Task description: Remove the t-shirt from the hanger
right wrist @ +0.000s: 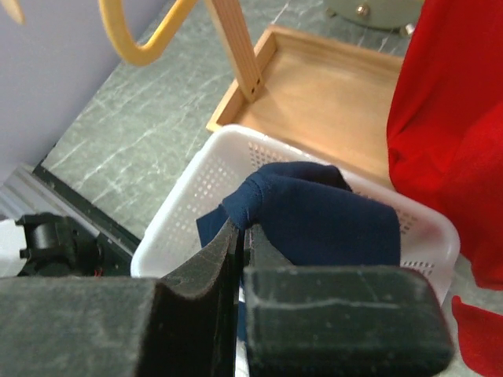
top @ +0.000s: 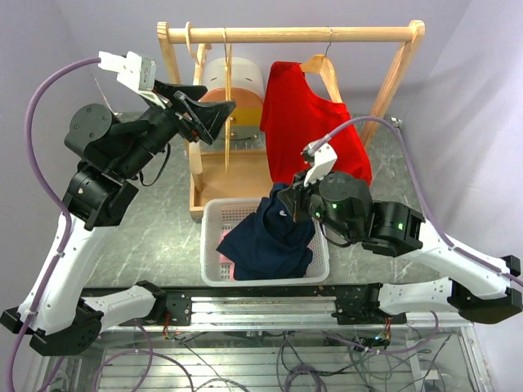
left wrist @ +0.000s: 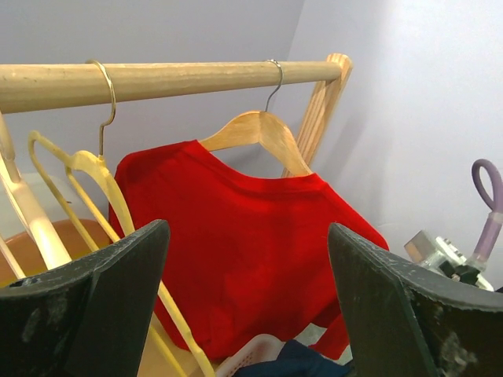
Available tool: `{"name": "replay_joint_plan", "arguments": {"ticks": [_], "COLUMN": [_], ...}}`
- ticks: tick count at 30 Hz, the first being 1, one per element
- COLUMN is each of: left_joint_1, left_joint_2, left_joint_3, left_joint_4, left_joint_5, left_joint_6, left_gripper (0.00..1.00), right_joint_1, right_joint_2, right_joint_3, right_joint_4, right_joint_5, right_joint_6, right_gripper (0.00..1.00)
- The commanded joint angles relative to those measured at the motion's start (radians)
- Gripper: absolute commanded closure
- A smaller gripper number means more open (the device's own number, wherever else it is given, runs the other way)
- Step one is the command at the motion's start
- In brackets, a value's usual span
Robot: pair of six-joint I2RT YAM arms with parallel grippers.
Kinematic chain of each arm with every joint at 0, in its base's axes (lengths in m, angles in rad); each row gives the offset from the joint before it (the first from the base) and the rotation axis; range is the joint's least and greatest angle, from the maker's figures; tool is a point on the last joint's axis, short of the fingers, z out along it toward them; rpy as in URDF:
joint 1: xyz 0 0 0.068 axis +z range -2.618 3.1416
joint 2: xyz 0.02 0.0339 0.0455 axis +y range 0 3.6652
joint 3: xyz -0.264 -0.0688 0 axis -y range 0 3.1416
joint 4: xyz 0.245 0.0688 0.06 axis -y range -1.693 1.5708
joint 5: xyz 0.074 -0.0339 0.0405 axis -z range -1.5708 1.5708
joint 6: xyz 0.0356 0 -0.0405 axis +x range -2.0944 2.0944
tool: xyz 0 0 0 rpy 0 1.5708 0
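Looking at this one, it all comes down to which arm has a line on the red t-shirt (top: 315, 131). It's hanging on the wooden hanger (left wrist: 253, 129), hooked over the rail (top: 302, 34) toward the rail's right end. Its hem drops down toward the surface (top: 163, 237), behind the white basket (top: 211, 245).

The left gripper (top: 216, 106) is up near rail height with its fingers spread wide, nothing between them, aimed at the shirt. In the left wrist view the shirt hangs broadside, framed between the two fingers, with the hanger's shoulders running across the view. It's well apart from the tips, and a couple of empty hangers (left wrist: 86, 165) hang off to the left. So for that arm the shirt is ahead and to its right along the rail.

The right gripper (right wrist: 242, 232) is low over the basket, fingers pressed together and pinching a fold of a navy shirt (right wrist: 330, 220) that's draped into the basket. The red hem hangs just beside it on the right of its wrist view, so it's the nearer arm, but it's busy.

My guess is right has to let go of the navy one before it can grab the red hem. Otherwise left reaches across for a shoulder. Either way I'd pull along the hanger's arm, not straight down.
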State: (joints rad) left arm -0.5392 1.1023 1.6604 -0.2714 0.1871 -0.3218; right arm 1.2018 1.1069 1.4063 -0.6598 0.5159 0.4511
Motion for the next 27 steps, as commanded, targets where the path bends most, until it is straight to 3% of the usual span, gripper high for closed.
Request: {"name": "replay_joint_plan", "arguments": {"ticks": [1, 7, 12, 19, 27], "left_joint_1": [0.003, 0.004, 0.004, 0.004, 0.004], "left_joint_2": [-0.002, 0.016, 0.0, -0.038, -0.057], "left_joint_3": [-0.01, 0.007, -0.004, -0.042, -0.069], "left_joint_4": [0.049, 0.046, 0.069, 0.04, 0.012], "left_joint_5": [0.03, 0.056, 0.089, 0.049, 0.029], "left_joint_6": [-0.008, -0.004, 0.012, 0.041, 0.064], "left_gripper": [0.08, 0.09, 0.08, 0.08, 0.08], "right_joint_1": [0.003, 0.004, -0.004, -0.062, -0.157], "right_joint_2": [0.023, 0.068, 0.102, 0.233, 0.363], "right_joint_3": [0.001, -0.161, -0.252, -0.263, -0.349], "right_joint_4": [-0.094, -0.084, -0.058, -0.119, -0.044], "right_joint_5": [-0.103, -0.187, -0.088, -0.081, -0.219], "right_joint_6": [0.07, 0.187, 0.294, 0.319, 0.326], "right_gripper": [1.0, 0.98, 0.94, 0.83, 0.76]}}
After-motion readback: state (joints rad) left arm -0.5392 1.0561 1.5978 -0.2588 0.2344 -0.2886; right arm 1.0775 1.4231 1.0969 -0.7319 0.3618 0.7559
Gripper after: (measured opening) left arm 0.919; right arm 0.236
